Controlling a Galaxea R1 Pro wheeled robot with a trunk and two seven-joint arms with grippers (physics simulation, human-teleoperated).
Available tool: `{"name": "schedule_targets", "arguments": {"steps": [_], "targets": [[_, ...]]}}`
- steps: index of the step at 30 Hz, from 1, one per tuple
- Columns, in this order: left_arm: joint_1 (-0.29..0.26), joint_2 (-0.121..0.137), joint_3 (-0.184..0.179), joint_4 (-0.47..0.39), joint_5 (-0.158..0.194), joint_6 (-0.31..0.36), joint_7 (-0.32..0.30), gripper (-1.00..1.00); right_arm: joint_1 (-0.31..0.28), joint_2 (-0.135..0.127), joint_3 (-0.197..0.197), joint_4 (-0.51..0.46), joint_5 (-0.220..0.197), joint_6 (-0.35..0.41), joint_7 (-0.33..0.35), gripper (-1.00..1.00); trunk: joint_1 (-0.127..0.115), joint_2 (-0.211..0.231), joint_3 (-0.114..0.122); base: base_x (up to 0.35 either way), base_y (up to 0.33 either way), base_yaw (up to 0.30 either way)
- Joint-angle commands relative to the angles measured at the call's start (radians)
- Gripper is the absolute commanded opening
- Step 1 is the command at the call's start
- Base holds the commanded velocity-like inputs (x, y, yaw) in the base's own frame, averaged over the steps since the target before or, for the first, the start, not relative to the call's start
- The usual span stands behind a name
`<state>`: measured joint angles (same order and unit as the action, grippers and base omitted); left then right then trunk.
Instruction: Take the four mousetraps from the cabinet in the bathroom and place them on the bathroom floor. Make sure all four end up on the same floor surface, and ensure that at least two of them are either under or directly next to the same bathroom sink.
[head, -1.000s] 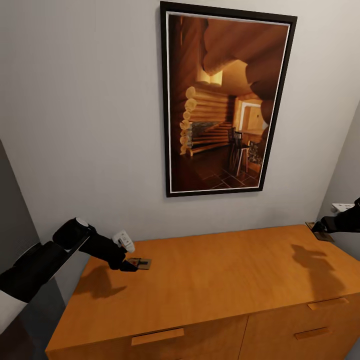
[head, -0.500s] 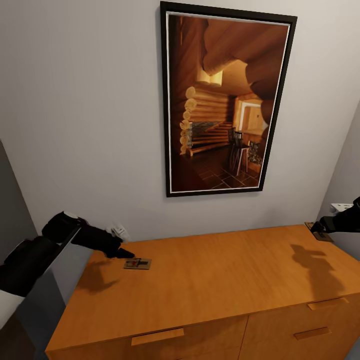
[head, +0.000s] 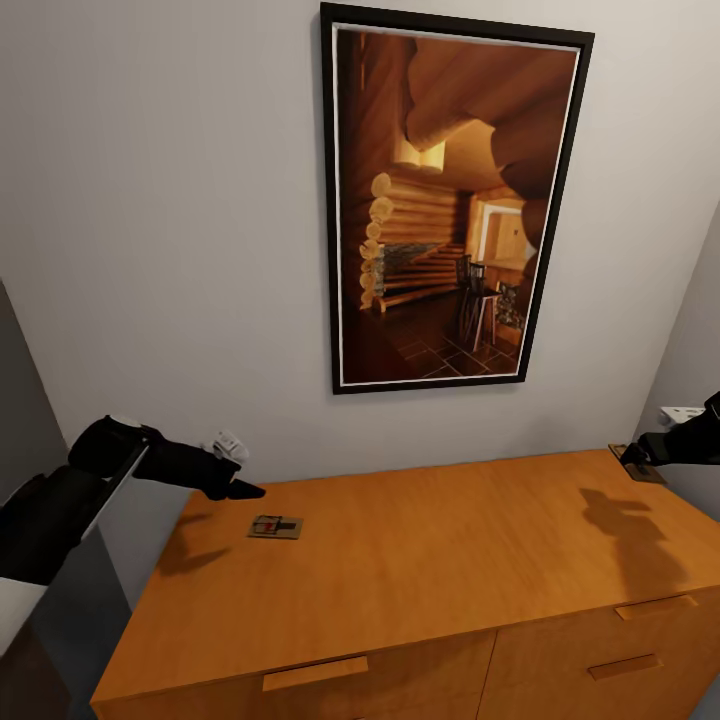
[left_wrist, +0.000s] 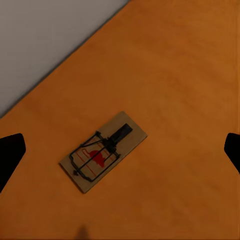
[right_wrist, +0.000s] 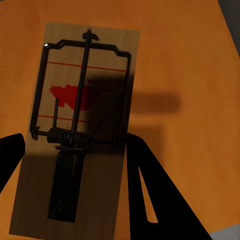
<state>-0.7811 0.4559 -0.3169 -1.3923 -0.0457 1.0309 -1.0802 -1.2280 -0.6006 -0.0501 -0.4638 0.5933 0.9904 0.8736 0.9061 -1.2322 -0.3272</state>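
Lifted since a second ago, the left end effector (head: 243, 490) now hangs spread above the cabinet (head: 420, 560), off the left mousetrap (head: 276, 526), which lies flat on top near the wall. At the cabinet's right end, the right end effector (head: 634, 456) straddles another mousetrap (right_wrist: 75, 130); whether it pinches, I cannot tell. No trap has reached the floor yet.

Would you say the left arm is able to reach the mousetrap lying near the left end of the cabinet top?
Probably yes: the left gripper hovers open just above the mousetrap, with bare cabinet top around it.
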Motion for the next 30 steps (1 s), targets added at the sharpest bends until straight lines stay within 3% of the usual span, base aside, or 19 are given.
{"name": "schedule_targets", "arguments": {"steps": [1,30], "targets": [[-0.001,-0.002,0.0,-0.001,-0.006,0.007,-0.007,1.0,-0.001,0.001,-0.005,-0.001,0.008,0.005,0.005,-1.0,0.0,-0.001,-0.001,0.0,0.0,0.0],[-0.001,-0.008,-0.004,0.001,-0.011,0.008,0.002,1.0,-0.001,0.001,-0.005,-0.001,0.008,0.002,0.001,-1.0,0.0,-0.001,-0.001,0.041,0.031,0.0]]}}
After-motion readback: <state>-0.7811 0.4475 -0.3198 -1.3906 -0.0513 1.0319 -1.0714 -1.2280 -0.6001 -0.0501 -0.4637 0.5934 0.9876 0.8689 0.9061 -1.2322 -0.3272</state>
